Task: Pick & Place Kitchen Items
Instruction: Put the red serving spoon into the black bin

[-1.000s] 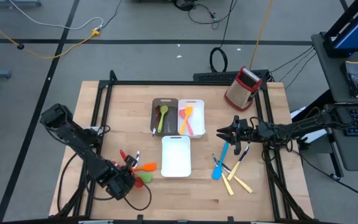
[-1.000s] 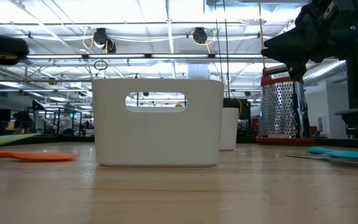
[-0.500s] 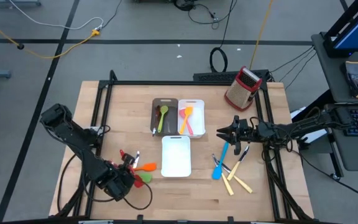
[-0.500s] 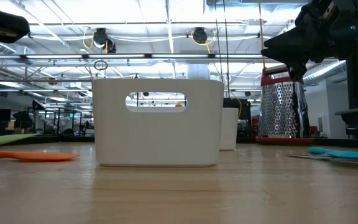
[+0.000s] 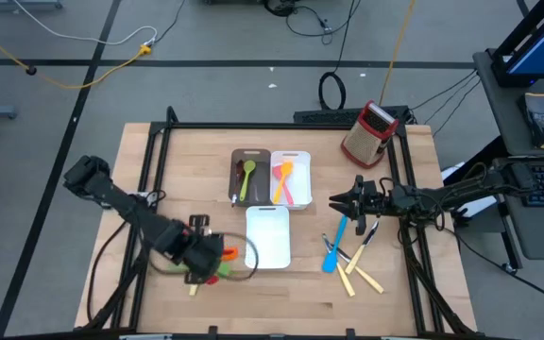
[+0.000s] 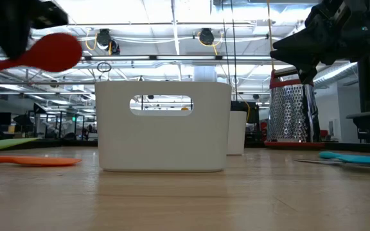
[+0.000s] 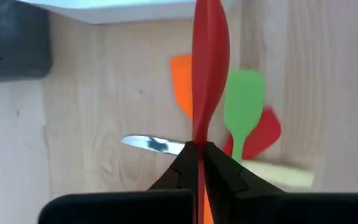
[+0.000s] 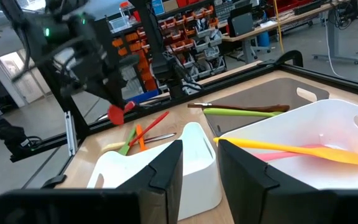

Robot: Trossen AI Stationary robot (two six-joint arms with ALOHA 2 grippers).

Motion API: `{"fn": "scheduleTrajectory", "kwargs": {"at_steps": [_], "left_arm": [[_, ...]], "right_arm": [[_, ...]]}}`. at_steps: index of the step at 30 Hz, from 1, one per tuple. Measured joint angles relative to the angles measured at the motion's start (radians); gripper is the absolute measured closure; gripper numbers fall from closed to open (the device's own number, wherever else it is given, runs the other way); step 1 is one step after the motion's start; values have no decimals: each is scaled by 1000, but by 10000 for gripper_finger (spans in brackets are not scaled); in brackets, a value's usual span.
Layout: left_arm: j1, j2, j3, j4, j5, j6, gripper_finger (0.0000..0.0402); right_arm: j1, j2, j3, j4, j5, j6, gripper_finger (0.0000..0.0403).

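My left gripper (image 5: 203, 257) hangs over the table's near left part, shut on a red spoon (image 6: 50, 52). The spoon is up in the air. Below it an orange spatula (image 7: 180, 84), a green spatula (image 7: 244, 99), another red utensil (image 7: 265, 129) and a cream-handled knife (image 7: 151, 144) lie flat on the wood. My right gripper (image 5: 333, 202) stands level and open above the table's right half, with nothing between its fingers. It points at the trays. A blue spatula (image 5: 333, 247) and cream-handled knives (image 5: 362, 276) lie below it, on its near side. My left gripper pinches the red spoon's handle (image 7: 200, 148) between its two fingers, which come from above and point down, across the handle. The spoon is lifted clear of the table and lies nearly level. Its bowl (image 6: 58, 51) sticks out toward the white tray.
A dark-brown tray (image 5: 250, 161) with a green spoon and a white tray (image 5: 293, 161) with orange and pink utensils stand mid-table. A second white tray (image 5: 268, 241) stands nearer, beside my left gripper. A red-and-metal grater (image 5: 368, 134) stands at the far right.
My left gripper has risen and swung toward the table's right, up to the near white tray, rolling as it went. The red spoon has come up with it, lifted clear of the other utensils, which have stayed on the wood.
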Motion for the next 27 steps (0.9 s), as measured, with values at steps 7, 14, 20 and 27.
{"fn": "scheduleTrajectory", "kwargs": {"at_steps": [7,14,20,27], "left_arm": [[164,0,145,-36,81,-107,401],[334,-1,247,-35,107,-165,401],[377,0,247,-46,174,-42,399],[283,0,215,-25,144,87,379]], "right_arm": [[0,0,0,-5,0,0,310],[0,0,0,-5,-3,0,310],[0,0,0,-5,-6,0,310],[0,0,0,-5,-5,0,310]]}}
